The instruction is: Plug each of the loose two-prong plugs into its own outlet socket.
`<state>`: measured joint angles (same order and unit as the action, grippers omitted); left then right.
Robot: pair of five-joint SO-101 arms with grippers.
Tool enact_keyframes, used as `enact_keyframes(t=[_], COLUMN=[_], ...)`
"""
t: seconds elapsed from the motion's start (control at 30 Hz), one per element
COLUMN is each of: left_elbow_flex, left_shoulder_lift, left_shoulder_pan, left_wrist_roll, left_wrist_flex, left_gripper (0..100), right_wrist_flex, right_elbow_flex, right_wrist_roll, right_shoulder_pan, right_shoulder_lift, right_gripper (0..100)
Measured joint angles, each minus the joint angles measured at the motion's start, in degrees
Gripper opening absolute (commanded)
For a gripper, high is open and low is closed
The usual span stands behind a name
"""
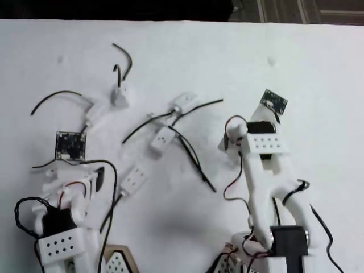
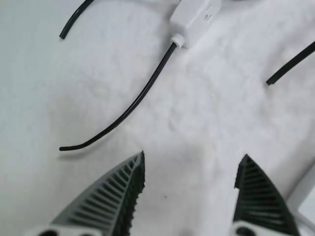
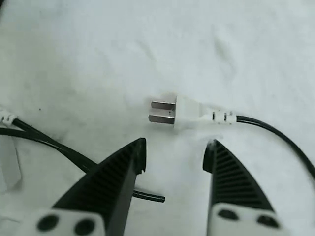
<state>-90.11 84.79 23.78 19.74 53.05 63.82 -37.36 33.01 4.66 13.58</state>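
Note:
A white two-prong plug (image 3: 186, 113) lies flat on the white table, its prongs (image 3: 161, 112) bare and its black cord (image 3: 275, 132) trailing away. My right gripper (image 3: 174, 150) hovers open just short of it, with nothing between the fingers. My left gripper (image 2: 189, 169) is open too, over bare table, well short of a white outlet socket (image 2: 194, 14) with a curving black cord (image 2: 133, 105). From above, several white plug and socket pieces (image 1: 161, 138) with black cords lie between the left arm (image 1: 68, 193) and the right arm (image 1: 263, 145).
Loose black cords (image 1: 190, 151) cross the middle of the table. Another white piece (image 1: 133, 179) lies close to the left arm, and two more (image 1: 119, 95) sit farther back. The table's far edge (image 1: 182, 21) borders a dark floor.

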Motion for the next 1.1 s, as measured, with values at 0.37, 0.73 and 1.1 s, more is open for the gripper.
enact_keyframes(t=[0.37,0.73,1.1], left_elbow_flex=[0.0,0.0,0.0], left_shoulder_lift=[0.0,0.0,0.0], left_shoulder_pan=[0.0,0.0,0.0], left_wrist_roll=[0.0,0.0,0.0], left_wrist_flex=[0.0,0.0,0.0], left_gripper=[29,29,29], right_wrist_flex=[-1.7,-3.9,-6.8], right_elbow_flex=[3.4,3.2,7.6], right_wrist_roll=[6.9,6.9,6.9], right_shoulder_pan=[-1.7,-3.4,-4.0], right_shoulder_lift=[-2.3,-5.4,-18.5], right_gripper=[19.4,19.5,17.8])
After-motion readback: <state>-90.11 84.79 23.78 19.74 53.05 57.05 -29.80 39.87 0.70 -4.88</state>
